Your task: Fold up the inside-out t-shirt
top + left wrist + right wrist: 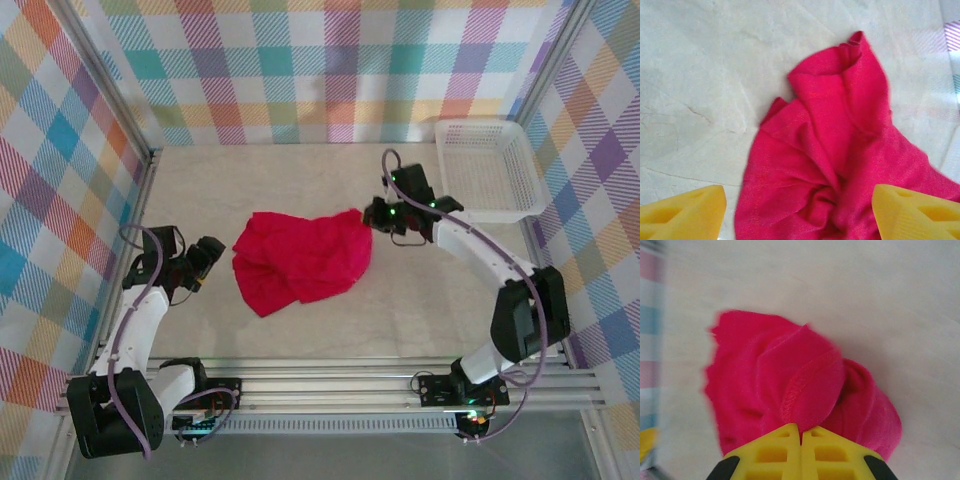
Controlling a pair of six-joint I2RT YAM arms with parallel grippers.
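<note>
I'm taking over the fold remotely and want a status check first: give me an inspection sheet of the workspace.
Surface: pale table, bare around the shirt.
Job's things: red t-shirt crumpled mid-table, not folded.
Clutter: white mesh basket, far right corner, looks empty.
Grippers: left gripper jaws open, beside the shirt, empty; right gripper jaws shut on the shirt's right edge.
Cables: a cable loops along each arm, clear of the shirt.
Surroundings: checked cloth walls.

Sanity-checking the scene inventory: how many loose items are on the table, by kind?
red shirt: 1
white basket: 1
total: 2
</note>
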